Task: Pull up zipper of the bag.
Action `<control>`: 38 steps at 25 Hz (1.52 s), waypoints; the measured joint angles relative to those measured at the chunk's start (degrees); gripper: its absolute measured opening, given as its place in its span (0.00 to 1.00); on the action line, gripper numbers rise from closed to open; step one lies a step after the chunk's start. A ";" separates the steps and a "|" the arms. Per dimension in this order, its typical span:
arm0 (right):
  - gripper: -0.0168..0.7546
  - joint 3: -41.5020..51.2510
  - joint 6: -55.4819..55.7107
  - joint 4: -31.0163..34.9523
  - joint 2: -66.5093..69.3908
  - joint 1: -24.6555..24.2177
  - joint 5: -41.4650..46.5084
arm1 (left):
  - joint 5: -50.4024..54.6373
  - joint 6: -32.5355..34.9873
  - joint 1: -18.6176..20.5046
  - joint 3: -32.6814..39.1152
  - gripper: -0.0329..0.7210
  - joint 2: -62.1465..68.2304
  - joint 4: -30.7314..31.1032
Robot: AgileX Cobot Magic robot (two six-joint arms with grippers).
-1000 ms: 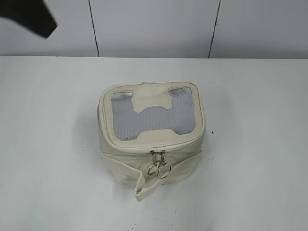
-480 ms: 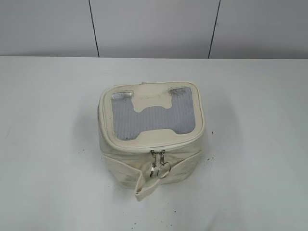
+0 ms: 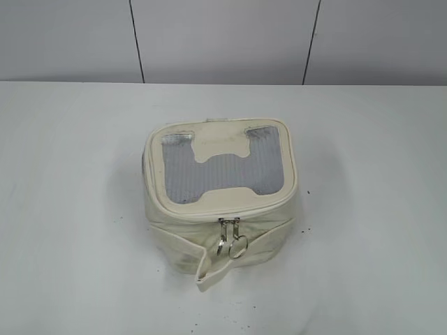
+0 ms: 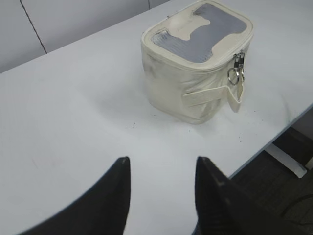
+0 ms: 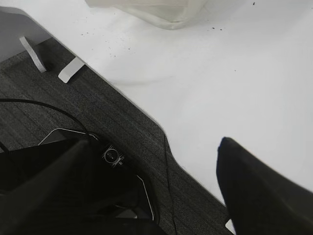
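Note:
The cream bag point(image 3: 216, 230) stands in the middle of the white table, its grey ribbed window and H-shaped patch facing up. Its zipper point(image 3: 230, 225) has two silver sliders side by side at the near front, ring pulls hanging down. A loose cream strap point(image 3: 209, 276) droops at the front. The bag point(image 4: 181, 88) and zipper sliders point(image 4: 237, 66) also show at the top of the left wrist view. My left gripper point(image 4: 161, 166) is open and empty, well short of the bag. My right gripper point(image 5: 154, 142) is open and empty over the table's front edge; only the bag's bottom point(image 5: 146, 7) shows there.
The white table point(image 3: 70, 209) spreads wide around the bag. Its front edge point(image 5: 142, 110) runs across the right wrist view, with grey carpet, cables and dark robot base below. Grey wall panels stand behind the table.
A dark arm part at the top left of the exterior view one second ago has left the frame. The bag has not moved.

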 joint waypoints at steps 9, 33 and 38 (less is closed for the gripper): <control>0.78 0.00 -0.13 0.00 -0.07 0.00 0.08 | -0.24 0.00 0.00 0.13 0.49 0.00 0.00; 0.78 0.00 -0.18 0.47 -4.46 -31.84 0.02 | -0.25 0.00 23.30 0.13 0.48 0.00 0.00; 0.78 0.00 -0.18 0.47 -13.04 -39.82 0.02 | -0.25 0.00 34.57 0.13 0.48 0.00 0.00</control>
